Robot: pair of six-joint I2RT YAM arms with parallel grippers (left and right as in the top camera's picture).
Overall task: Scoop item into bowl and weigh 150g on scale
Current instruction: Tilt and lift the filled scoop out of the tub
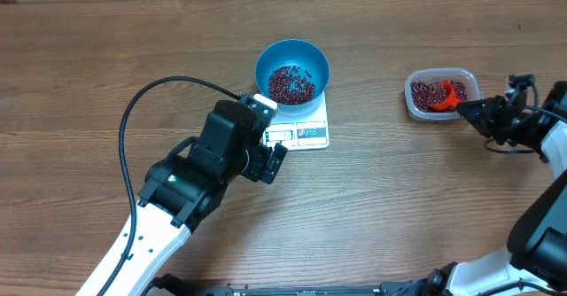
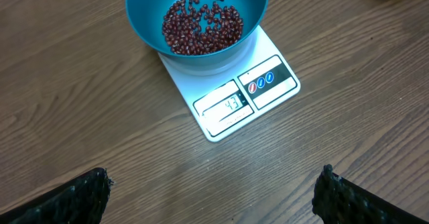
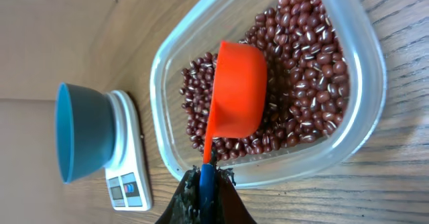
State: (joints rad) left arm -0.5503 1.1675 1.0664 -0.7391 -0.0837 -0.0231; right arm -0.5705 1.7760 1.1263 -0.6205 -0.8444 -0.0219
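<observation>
We clamp right gripper on handle of scoop; scoop rests in beans in tub. Blue bowl on scale lies at 9 o'clock, well apart. Our left gripper wide open, empty.

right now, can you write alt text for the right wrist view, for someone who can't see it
The right gripper holds the handle of an orange scoop, its cup down among dark red beans in a clear tub. To the left, on the wooden table, a blue bowl sits on a white scale.
</observation>
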